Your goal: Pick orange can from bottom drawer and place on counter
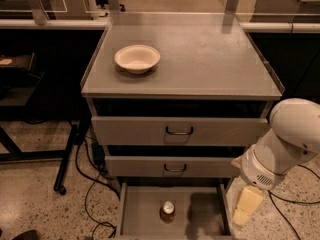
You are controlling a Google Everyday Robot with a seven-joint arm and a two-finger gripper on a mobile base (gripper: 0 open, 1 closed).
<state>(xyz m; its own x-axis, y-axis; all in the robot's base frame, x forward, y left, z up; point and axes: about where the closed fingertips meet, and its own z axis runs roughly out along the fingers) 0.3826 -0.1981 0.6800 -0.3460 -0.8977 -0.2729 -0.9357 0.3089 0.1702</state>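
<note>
The orange can (167, 210) stands upright in the open bottom drawer (141, 215), near its middle, with its silver top showing. The counter (210, 59) is the flat grey cabinet top above the three drawers. My gripper (246, 206) hangs from the white arm (285, 144) at the lower right. It points down beside the drawer's right side, to the right of the can and apart from it.
A cream bowl (137, 58) sits on the counter's left part. The two upper drawers (179, 131) with dark handles are closed. Black cables (87, 194) and a table leg (67, 156) lie on the floor to the left.
</note>
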